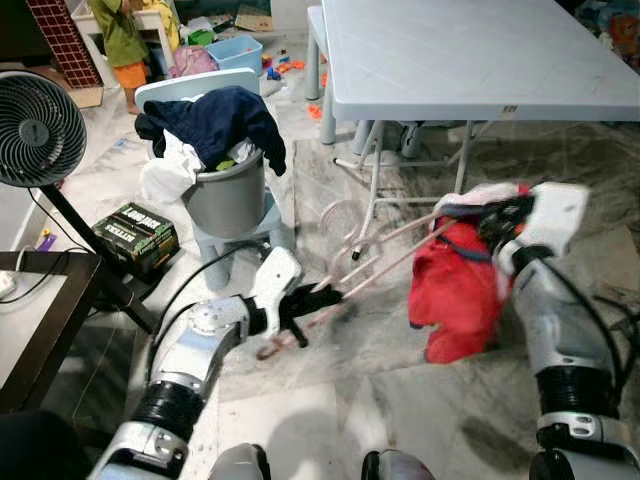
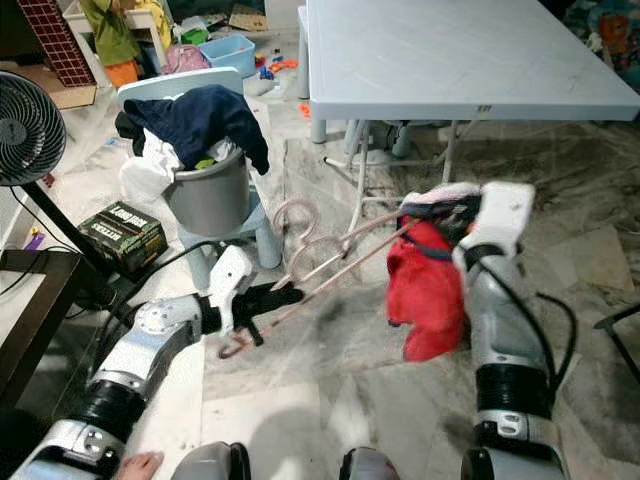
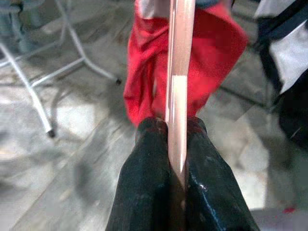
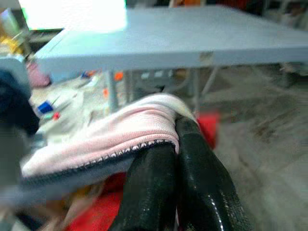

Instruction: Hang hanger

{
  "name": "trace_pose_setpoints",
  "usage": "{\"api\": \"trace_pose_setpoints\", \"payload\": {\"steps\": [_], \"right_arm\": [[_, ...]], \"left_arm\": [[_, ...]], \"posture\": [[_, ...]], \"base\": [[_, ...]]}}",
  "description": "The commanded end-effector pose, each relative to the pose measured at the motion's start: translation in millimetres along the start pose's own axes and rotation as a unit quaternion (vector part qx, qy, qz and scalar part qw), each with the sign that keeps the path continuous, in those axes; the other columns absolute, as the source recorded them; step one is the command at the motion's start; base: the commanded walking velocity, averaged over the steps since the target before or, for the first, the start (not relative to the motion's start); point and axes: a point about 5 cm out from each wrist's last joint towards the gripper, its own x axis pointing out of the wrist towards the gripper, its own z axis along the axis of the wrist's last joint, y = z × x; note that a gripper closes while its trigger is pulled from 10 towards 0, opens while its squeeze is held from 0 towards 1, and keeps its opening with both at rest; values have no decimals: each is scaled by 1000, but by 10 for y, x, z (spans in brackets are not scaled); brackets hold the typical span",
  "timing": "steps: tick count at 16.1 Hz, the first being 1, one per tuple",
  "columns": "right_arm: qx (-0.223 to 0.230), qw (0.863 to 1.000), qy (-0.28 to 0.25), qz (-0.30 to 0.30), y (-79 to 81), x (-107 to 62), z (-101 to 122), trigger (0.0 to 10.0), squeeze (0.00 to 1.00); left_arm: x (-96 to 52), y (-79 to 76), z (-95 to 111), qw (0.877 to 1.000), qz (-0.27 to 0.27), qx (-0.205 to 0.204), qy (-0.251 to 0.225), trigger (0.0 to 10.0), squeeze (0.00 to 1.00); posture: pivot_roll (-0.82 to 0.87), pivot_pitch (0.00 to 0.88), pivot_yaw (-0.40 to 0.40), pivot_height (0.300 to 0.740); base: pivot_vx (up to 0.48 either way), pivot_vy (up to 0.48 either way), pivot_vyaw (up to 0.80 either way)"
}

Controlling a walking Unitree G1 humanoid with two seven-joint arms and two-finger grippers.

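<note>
A: Head view: the left gripper (image 1: 318, 300) is clamped on the pink hanger (image 1: 385, 255) near its hook, above the floor. The red shirt (image 1: 455, 290) dangles off the far end.

B: Right wrist view: the right gripper (image 4: 175, 159) is pinching the shirt's pink collar (image 4: 120, 132). I'd guess the hanger's stiff, light and slippery, the shirt floppy. Hold near the hook.

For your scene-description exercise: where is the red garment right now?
In the left eye view the red garment hangs at right of centre from the right pincer, above the marble floor and just before the grey table.

- Even, soft indoor light; faint shadows on the marble floor (image 1: 330, 380).
- Right wrist view blurred, with blown-out glare above the desk (image 4: 159, 43).
- Left wrist background soft.
</note>
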Motion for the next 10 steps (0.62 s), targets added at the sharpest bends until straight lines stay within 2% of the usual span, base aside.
{"api": "trace_pose_setpoints", "payload": {"steps": [1, 3, 4, 5, 6, 8, 10], "right_arm": [[10, 998, -52, -19, -21, 39, 255, 0, 0], [4, 997, -70, -45, -37, 117, 384, 0, 0], [-11, 995, -72, -73, -46, 200, 426, 0, 0], [-16, 993, -70, -94, -60, 235, 429, 0, 0], [-22, 989, -61, -135, -89, 303, 409, 0, 0], [-27, 986, -41, -159, -100, 336, 337, 0, 0], [-39, 981, -18, -190, -205, 326, 232, 0, 0]], "left_arm": [[-33, 14, -30, 1000, 3, 12, 14, 0, 0], [-104, -62, -76, 999, -27, 21, 27, 0, 0], [-207, -174, -132, 996, -76, 30, 45, 0, 0], [-261, -211, -165, 994, -91, 37, 57, 0, 0], [-378, -269, -215, 990, -110, 45, 74, 0, 0], [-477, -295, -208, 989, -116, 42, 77, 0, 0], [-565, -230, -146, 995, -70, 44, 56, 0, 0]], "posture": [[-14, 59, -2, 740], [-10, 57, -3, 740], [-2, 58, -5, 740], [2, 58, -8, 740], [17, 58, -14, 740], [36, 62, -22, 740], [44, 65, -25, 740]], "base": [[0, 0, 0], [0, 0, 0], [0, 0, 0], [0, 0, 0], [0, 0, 0], [0, 0, 0], [0, 0, 0]]}}
